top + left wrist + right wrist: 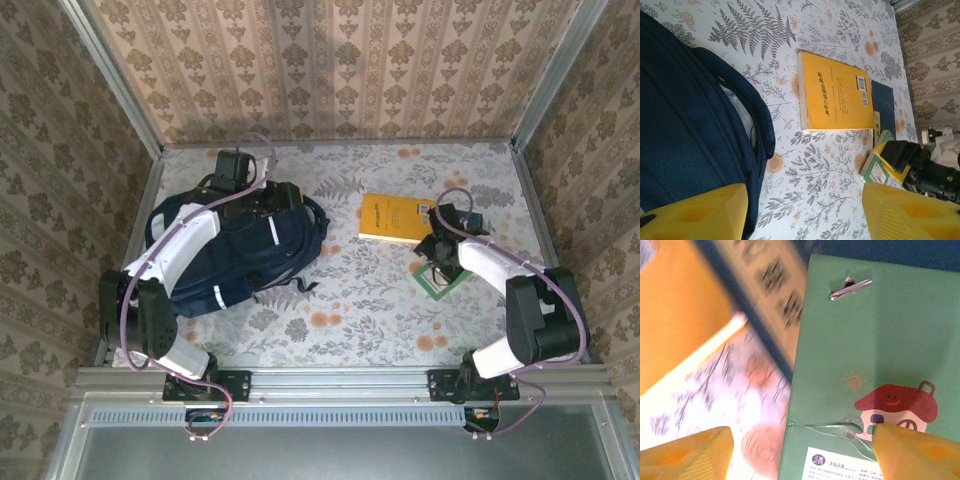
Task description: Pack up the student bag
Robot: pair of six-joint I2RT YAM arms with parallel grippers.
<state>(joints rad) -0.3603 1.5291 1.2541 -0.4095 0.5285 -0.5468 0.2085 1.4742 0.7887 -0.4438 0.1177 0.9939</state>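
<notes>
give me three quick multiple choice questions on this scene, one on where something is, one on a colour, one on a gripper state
1. Where is the yellow book relative to the backpack?
A) inside it
B) on the table, to its right
C) on top of it

2. What colour is the packet under the right gripper?
A) purple
B) green
C) grey

3. How is the left gripper?
A) shut on a strap
B) shut on the book
C) open, holding nothing

Answers:
1 B, the top view shows it flat on the table beside the backpack.
2 B, the right wrist view shows its green face.
3 C, its fingers stand wide apart with nothing gripped.
</notes>
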